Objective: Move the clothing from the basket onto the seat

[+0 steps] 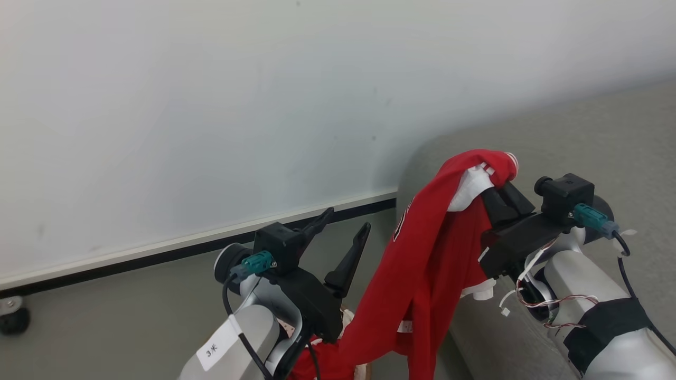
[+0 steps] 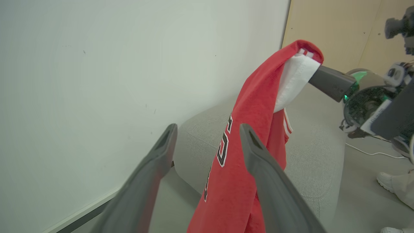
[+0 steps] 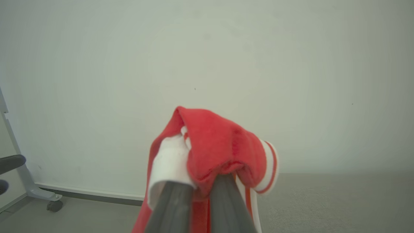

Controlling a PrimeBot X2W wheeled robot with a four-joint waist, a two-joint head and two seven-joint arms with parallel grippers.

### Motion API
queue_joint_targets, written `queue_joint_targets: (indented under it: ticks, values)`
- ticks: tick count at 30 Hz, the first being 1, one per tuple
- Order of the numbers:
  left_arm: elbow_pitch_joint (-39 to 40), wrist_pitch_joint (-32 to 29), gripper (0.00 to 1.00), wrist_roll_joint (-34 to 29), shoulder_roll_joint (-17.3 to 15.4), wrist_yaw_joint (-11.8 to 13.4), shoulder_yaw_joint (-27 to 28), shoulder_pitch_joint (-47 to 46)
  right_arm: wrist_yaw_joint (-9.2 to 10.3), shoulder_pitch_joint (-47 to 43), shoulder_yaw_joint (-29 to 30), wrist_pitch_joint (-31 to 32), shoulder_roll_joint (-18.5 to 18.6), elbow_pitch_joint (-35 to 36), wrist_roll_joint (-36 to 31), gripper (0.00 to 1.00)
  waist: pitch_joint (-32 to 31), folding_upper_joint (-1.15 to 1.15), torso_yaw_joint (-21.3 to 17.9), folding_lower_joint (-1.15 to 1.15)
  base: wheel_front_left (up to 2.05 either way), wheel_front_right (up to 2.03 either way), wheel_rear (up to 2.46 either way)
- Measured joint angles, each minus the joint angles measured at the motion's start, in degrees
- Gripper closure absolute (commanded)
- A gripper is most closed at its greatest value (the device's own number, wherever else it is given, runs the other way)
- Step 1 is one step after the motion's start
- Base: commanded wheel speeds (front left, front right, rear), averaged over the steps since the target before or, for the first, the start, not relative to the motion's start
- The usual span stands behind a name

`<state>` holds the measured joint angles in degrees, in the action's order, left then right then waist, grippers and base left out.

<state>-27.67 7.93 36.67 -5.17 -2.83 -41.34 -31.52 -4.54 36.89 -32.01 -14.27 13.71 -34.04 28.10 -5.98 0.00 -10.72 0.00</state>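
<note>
Right gripper pinches the red garment up by the seat's corner

Right gripper point(image 1: 494, 183) is clamped on a bunched fold of the clothing point(image 1: 422, 264), its two dark fingers pressed close together with red cloth and white lining wrapped over their tips. From where I stand the garment hangs as one long drape. Its high end is caught in those fingers, level with the rounded corner of the seat point(image 1: 554, 137), and its length runs downward, slanting a little away from the seat as it drops past the cushion's end. So the grip is at the very top and all the rest falls below and to the side of it.

The left gripper point(image 1: 347, 219) stands wide apart and holds nothing. It sits off the seat's end, just beside the hanging cloth on the side away from the seat. Whether a finger brushes the fabric I cannot tell.

The clothing is a soft, matt red knit that folds loosely. It has white lining at the pinch, white stripe trim near the edge, and dark white-edged lettering running along its length. The seat is grey woven fabric, plump, with soft rounded edges. Behind the seat rises a plain pale wall point(image 1: 211, 105), smooth and flat. More red cloth shows low down under the left arm, and I cannot tell whether it is the same piece
</note>
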Motion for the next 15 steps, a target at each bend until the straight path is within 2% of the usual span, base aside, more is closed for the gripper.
queue_joint_targets:
  ticks: [15]
  values:
    - [3.0,1.8,0.0,-0.6,0.1,2.3,-0.9,3.6,0.0,0.0,0.4,0.1,2.8,4.1,-0.5,1.0,1.8,0.0,-11.1,0.0,0.0,0.0,0.0]
